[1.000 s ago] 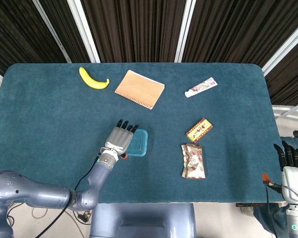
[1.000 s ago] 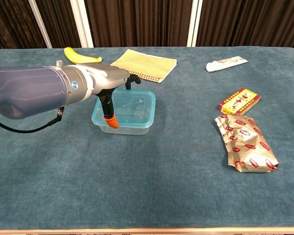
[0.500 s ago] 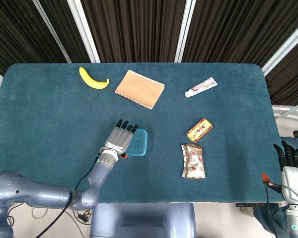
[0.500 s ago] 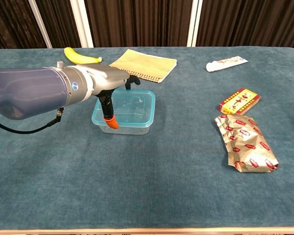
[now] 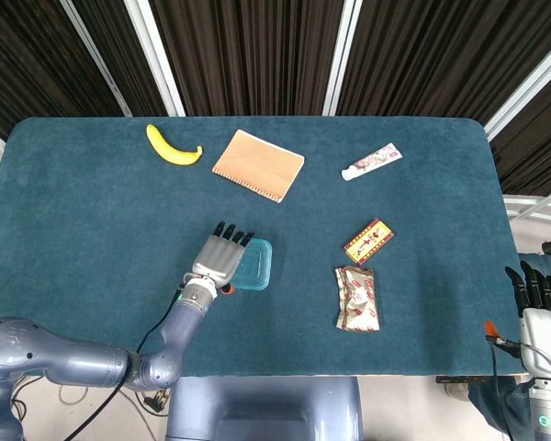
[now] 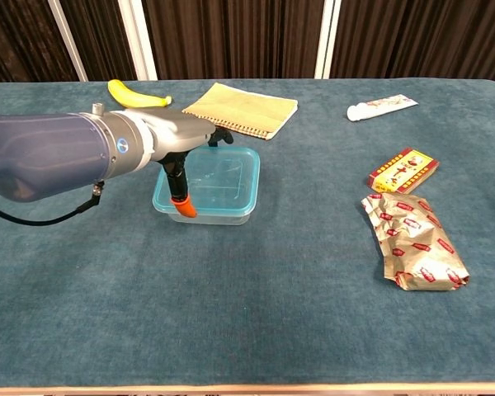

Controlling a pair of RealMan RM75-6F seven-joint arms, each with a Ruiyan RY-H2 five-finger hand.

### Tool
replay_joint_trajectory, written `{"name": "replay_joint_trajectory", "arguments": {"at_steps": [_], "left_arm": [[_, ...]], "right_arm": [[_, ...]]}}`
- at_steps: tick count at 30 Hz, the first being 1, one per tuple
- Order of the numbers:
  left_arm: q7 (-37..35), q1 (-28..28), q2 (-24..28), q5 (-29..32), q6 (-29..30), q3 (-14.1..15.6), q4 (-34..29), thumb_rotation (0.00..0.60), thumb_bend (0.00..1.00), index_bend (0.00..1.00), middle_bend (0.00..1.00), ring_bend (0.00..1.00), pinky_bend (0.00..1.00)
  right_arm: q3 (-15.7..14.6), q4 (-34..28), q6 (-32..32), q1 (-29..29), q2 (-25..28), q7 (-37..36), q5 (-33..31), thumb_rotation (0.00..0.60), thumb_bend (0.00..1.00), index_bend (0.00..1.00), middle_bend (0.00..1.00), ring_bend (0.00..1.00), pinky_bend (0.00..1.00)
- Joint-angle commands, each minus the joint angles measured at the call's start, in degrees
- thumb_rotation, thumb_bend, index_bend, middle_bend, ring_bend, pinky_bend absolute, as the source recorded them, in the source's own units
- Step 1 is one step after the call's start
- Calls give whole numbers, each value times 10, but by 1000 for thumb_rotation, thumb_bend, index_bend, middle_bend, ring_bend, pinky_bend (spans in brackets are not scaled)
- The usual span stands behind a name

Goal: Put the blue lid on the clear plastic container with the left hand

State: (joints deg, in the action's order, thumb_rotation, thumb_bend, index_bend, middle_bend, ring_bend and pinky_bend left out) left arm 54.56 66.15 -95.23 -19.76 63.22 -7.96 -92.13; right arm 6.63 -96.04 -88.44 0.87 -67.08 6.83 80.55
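Note:
The blue lid (image 6: 221, 175) lies on the clear plastic container (image 6: 224, 216) near the middle of the table, left of centre. My left hand (image 6: 181, 142) lies over the lid's left side, fingers on top and the orange-tipped thumb down against the near left wall, the hand nearly fully open. In the head view the left hand (image 5: 222, 257) hides the left part of the lid (image 5: 256, 265). My right hand (image 5: 536, 288) hangs off the table's right edge, holding nothing, fingers straight.
A banana (image 5: 172, 147), a tan notebook (image 5: 258, 164) and a white tube (image 5: 371, 162) lie along the far side. A red packet (image 5: 368, 241) and a crumpled foil packet (image 5: 357, 298) lie to the right of the container.
The left hand and the lidded container have shifted very slightly to the left. The right hand has not moved.

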Motion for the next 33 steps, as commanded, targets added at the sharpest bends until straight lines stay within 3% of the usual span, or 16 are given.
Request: {"name": "replay_joint_trajectory", "arguments": {"at_steps": [1,33], "left_arm": [[2,0,1,1,0,0,-1,600,118,0,104,0,0],[23,3,9,15,9,-6,-15,600,105,0,67,0,0]], "right_arm": [[0,0,-1,0,0,0,0,600,294,102,29,35,0],[1,2,-1,1,-1,-3,0,600,294,102,29,35,0]]}}
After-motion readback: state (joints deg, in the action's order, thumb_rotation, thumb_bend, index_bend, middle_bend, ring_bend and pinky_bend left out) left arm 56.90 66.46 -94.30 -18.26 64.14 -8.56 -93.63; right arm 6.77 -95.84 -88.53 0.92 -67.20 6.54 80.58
